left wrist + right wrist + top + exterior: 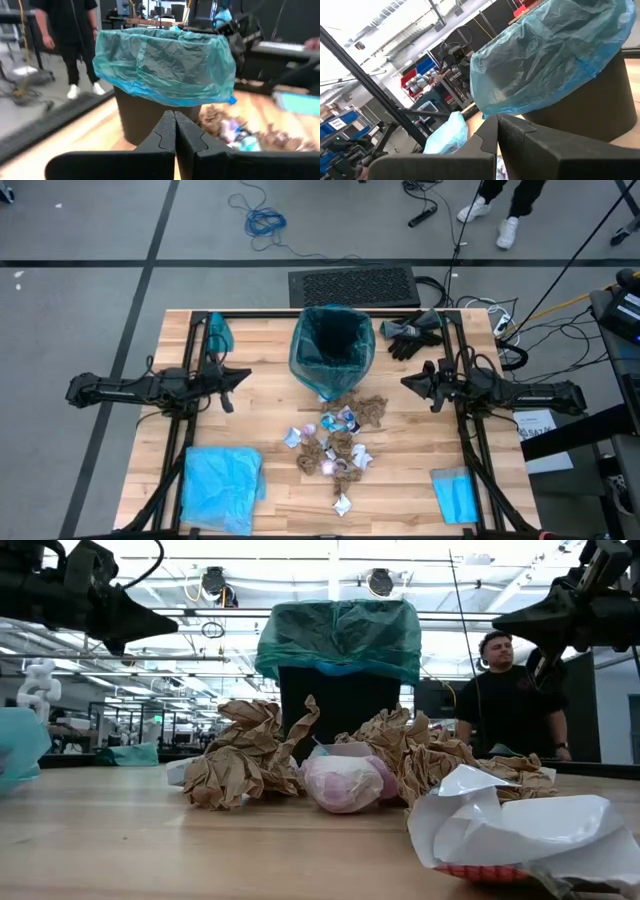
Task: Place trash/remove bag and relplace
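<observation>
Both end effectors, left (236, 376) and right (408, 380), are held closed and empty beside the bag (332, 340); the trash (338, 442) (heaped just ahead) is best approached with fingers opened first.

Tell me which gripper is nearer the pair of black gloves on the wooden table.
Right. The right gripper hovers shut just in front of the black gloves, on their side of the bin. The left gripper, also shut, sits across the bin from them.

Black gloves (412, 335) at one o'clock; small blue folded cloth (455, 495) at five o'clock; apparently a black mat (355, 286) beyond table (250, 430).
</observation>
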Robot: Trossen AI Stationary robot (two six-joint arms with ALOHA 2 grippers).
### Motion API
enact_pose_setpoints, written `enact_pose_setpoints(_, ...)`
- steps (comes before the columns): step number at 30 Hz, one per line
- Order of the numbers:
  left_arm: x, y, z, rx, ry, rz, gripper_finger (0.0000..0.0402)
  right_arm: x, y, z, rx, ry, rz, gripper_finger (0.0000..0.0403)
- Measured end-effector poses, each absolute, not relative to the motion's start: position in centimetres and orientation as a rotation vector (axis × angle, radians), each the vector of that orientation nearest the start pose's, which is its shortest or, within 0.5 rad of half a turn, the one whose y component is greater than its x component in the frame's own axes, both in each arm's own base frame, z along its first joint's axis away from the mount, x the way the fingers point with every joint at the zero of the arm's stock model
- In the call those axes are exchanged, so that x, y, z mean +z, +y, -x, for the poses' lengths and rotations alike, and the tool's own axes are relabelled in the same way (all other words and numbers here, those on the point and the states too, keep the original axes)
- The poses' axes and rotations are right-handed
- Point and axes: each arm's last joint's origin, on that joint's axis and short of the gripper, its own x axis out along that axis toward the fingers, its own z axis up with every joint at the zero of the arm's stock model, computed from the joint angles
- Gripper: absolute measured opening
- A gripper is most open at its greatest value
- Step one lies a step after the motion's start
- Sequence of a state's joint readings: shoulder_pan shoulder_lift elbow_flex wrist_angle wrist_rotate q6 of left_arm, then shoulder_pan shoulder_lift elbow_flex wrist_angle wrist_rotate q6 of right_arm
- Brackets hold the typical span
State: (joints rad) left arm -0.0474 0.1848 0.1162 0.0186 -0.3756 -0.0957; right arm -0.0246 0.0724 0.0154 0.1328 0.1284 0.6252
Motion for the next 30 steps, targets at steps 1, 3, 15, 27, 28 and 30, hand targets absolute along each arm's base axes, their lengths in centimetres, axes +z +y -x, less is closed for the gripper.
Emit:
enact_pose_setpoints(1, 19.0, 0.6, -10.4, 0.331, 0.032, 0.098, 0.0, 17.7, -0.6, -10.1, -0.12, -0.132, -0.613, 0.0)
enact_pose_setpoints(3, 19.0, 0.6, -10.4, 0.331, 0.029, 0.113, 0.0, 18.1, -0.6, -10.0, -0.109, -0.164, -0.579, 0.0)
enact_pose_setpoints(15, 25.3, 0.2, -9.4, 0.15, -0.173, 0.192, 0.0, 25.1, -0.4, -8.4, -0.032, -0.295, -0.452, 0.0)
enact_pose_setpoints(27, 38.2, 0.3, -7.0, 0.166, -0.253, -0.001, 0.0, 38.3, -0.4, -7.2, -0.066, -0.258, -0.277, 0.0)
enact_pose_setpoints(28, 39.3, 0.3, -6.9, 0.167, -0.25, -0.011, 0.0, 39.3, -0.4, -7.3, -0.07, -0.249, -0.264, 0.0)
enact_pose_setpoints(30, 41.5, 0.3, -6.9, 0.17, -0.223, -0.036, 0.0, 41.4, -0.4, -7.5, -0.076, -0.228, -0.243, 0.0)
